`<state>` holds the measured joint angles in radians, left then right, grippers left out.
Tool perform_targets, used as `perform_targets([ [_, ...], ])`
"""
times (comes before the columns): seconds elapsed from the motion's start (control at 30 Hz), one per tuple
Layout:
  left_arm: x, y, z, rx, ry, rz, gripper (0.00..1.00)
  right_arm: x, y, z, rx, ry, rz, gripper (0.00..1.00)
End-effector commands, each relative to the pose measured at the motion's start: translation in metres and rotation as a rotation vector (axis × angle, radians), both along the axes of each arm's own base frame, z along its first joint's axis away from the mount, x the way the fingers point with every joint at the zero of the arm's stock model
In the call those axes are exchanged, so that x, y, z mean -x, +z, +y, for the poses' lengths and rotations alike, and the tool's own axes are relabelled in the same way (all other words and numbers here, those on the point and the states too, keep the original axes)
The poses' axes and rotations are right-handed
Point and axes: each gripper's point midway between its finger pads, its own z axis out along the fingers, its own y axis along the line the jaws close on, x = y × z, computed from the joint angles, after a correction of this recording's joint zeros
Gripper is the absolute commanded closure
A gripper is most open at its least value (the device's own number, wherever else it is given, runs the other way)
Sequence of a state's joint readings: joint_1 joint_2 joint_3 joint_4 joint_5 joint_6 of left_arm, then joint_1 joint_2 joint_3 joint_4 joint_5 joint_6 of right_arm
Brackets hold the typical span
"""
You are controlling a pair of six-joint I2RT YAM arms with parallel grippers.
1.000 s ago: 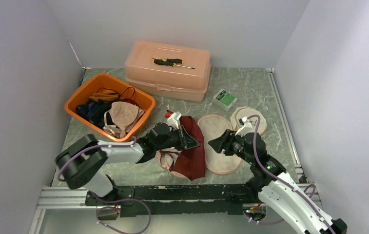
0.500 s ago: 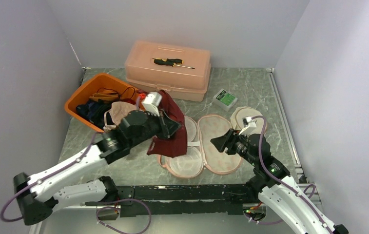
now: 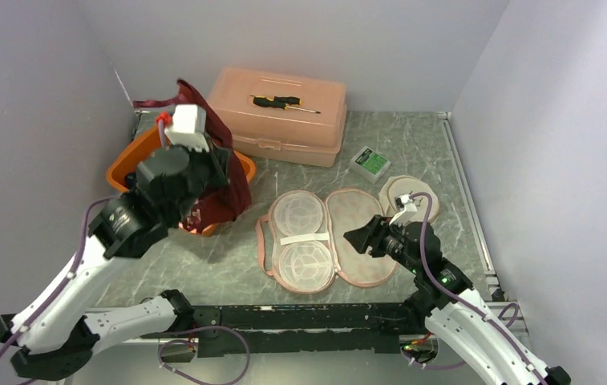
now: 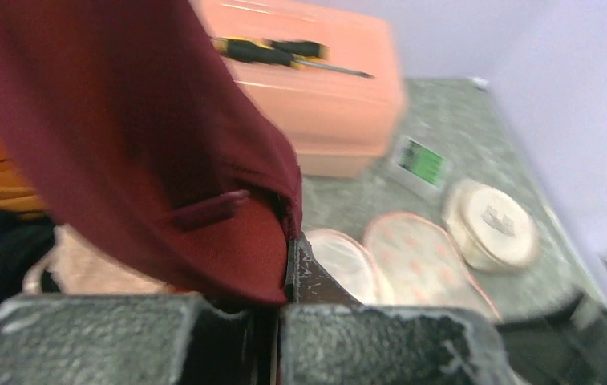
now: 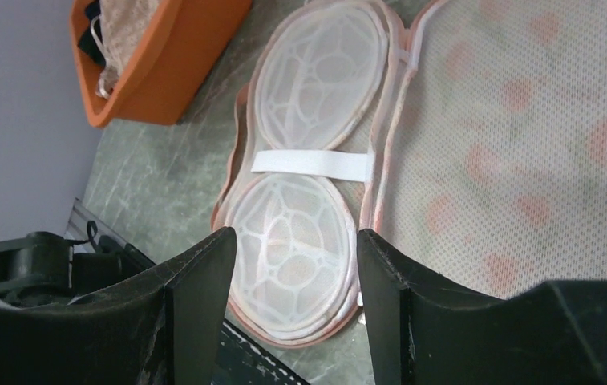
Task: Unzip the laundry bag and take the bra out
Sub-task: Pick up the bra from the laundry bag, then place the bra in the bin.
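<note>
Emptied since a moment ago, the laundry bag [image 3: 308, 258] lies unzipped and flat, with the right gripper [image 3: 351, 237] hovering partly open over its right half. Further back, the left gripper [image 4: 282, 281] clamps the maroon bra [image 3: 216, 138] above the orange bin [image 3: 241, 167], with the toolbox [image 3: 280, 116] beyond.

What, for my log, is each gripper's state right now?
Left gripper: shut on the maroon bra.
Right gripper: open, holding nothing.

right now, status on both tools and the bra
Left tool shut on bra, held up near orange bin. Right tool open over unzipped laundry bag. Nothing blocking.
</note>
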<state>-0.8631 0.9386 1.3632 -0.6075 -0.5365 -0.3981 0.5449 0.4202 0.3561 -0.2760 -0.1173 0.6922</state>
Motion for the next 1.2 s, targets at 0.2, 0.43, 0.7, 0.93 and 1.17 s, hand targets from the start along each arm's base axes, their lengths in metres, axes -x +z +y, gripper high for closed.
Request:
perform_targets([
  [0.2, -0.108, -0.017, 0.105, 0.051, 0.259, 0.141, 0.97, -0.001, -0.006, 0.019, -0.052, 0.082, 0.001, 0.4],
  [0.43, -0.147, -0.057, 0.162, 0.323, 0.283, 0.165, 0.97, 0.006, -0.014, 0.022, -0.047, 0.119, 0.012, 0.41],
  [0.7, -0.154, -0.069, 0.155, 0.385, 0.226, 0.175, 0.97, 0.008, -0.021, 0.017, -0.038, 0.106, 0.003, 0.41],
  [0.93, -0.154, -0.037, 0.149, 0.451, 0.186, 0.114, 0.97, 0.006, -0.016, 0.019, -0.037, 0.116, -0.009, 0.41],
  [1.17, -0.17, -0.101, 0.175, 0.58, 0.301, 0.195, 0.97, 0.009, -0.02, 0.019, -0.046, 0.117, -0.001, 0.41],
])
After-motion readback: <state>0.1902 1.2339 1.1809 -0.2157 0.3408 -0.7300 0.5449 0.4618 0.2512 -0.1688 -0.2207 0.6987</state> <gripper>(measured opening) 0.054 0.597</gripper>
